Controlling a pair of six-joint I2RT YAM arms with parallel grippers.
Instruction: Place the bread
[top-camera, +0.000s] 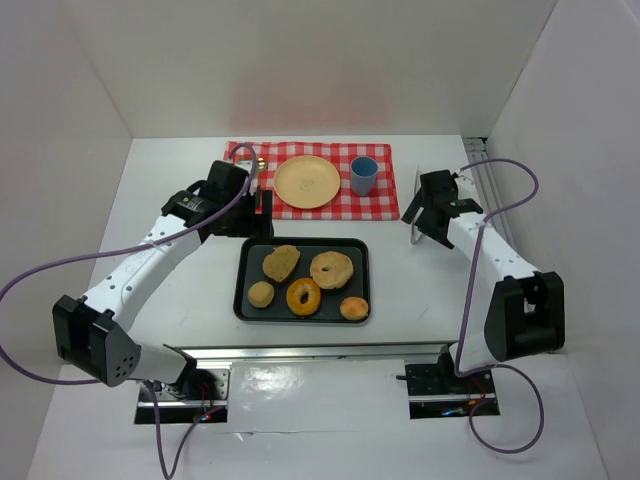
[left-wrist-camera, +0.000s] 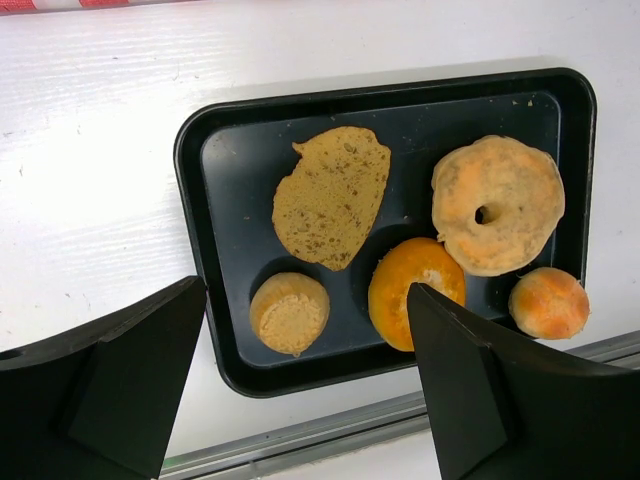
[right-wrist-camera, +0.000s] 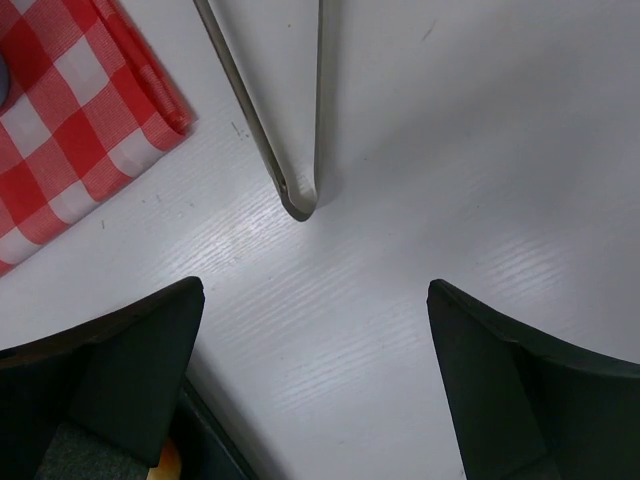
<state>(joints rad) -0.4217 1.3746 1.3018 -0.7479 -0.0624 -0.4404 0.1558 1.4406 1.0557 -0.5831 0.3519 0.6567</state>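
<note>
A black tray (top-camera: 240, 300) holds several breads: a flat brown slice (top-camera: 281, 262), a pale bagel (top-camera: 331, 269), an orange glazed ring (top-camera: 303, 296), a small round muffin (top-camera: 261, 294) and a small bun (top-camera: 354, 308). A yellow plate (top-camera: 307, 182) lies empty on the red checked cloth (top-camera: 385, 205). My left gripper (top-camera: 260, 203) hovers open and empty over the tray's far left corner. In the left wrist view the gripper (left-wrist-camera: 305, 290) frames the muffin (left-wrist-camera: 289, 312) and the orange ring (left-wrist-camera: 405, 285) from well above. My right gripper (top-camera: 419, 226) is open and empty right of the tray.
A blue cup (top-camera: 363, 175) stands on the cloth right of the plate. In the right wrist view the open gripper (right-wrist-camera: 315, 287) is over bare table, with the cloth's corner (right-wrist-camera: 80, 130), two thin metal strips (right-wrist-camera: 290, 190) meeting in a point, and the tray's corner (right-wrist-camera: 215, 450).
</note>
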